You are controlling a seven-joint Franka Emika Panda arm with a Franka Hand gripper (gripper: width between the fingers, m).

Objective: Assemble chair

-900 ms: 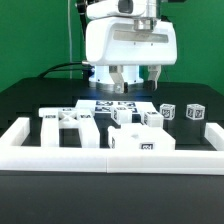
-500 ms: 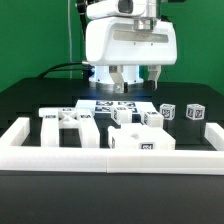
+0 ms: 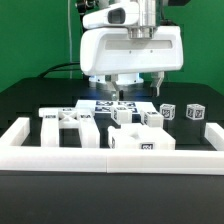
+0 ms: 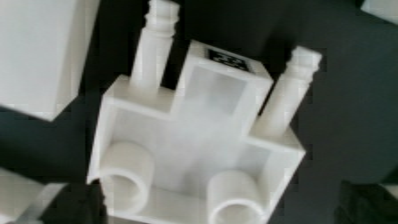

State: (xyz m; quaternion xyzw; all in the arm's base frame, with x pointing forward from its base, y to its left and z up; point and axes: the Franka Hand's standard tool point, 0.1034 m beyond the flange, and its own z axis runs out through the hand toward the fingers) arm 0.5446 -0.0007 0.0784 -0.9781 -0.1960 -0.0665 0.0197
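Note:
Loose white chair parts with black-and-white tags lie on the black table. A frame piece with two long legs is at the exterior view's left. A blocky piece (image 3: pixel 140 142) is in front at the middle, and smaller pieces (image 3: pixel 150 118) lie behind it. Two small cubes (image 3: pixel 167 112) (image 3: pixel 194 113) are at the right. My gripper (image 3: pixel 138 90) hangs open and empty above the middle parts. The wrist view shows a white part (image 4: pixel 199 120) with two round pegs, two round sockets and a tag, lying straight below. Dark finger edges (image 4: pixel 36 200) and other white pieces show beside it.
A long white border rail (image 3: pixel 110 160) runs along the front and up both sides. The marker board (image 3: pixel 112 104) lies flat behind the parts, under the gripper. Another white piece (image 4: pixel 36 50) lies next to the pegged part in the wrist view.
The gripper has stayed at about the same height over the middle parts. The parts on the table have not moved.

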